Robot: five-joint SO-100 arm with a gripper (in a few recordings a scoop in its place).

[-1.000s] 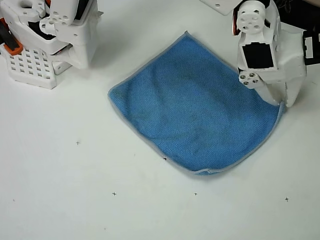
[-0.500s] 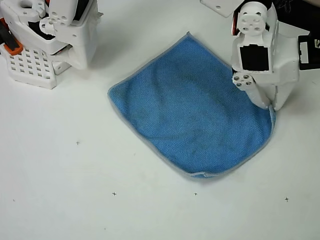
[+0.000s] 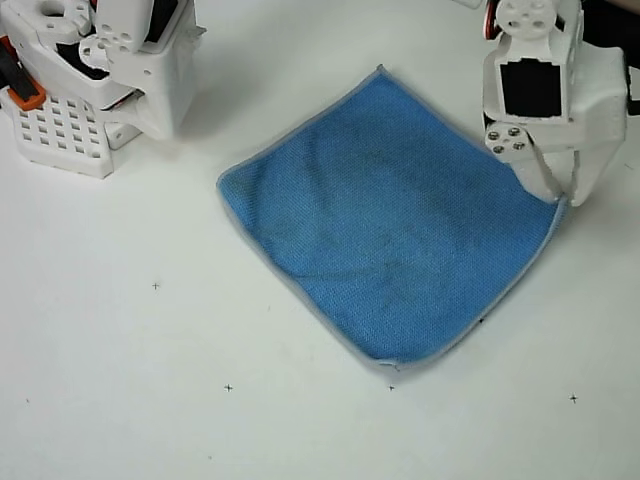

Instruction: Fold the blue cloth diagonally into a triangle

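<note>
Bright-blue microfiber, the blue cloth (image 3: 385,230) is spread flat as a diamond on the white tabletop (image 3: 150,380). Its right corner is pinched between the closed fingers (image 3: 556,198).

bright-blue cloth (image 3: 385,225) (grey edging), white table (image 3: 150,400)

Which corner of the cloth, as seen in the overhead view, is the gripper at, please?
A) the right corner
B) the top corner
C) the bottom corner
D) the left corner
A: the gripper tapers down onto the right corner of the cloth, which lies spread as a diamond on the table; the left, top and bottom corners lie free.
</note>
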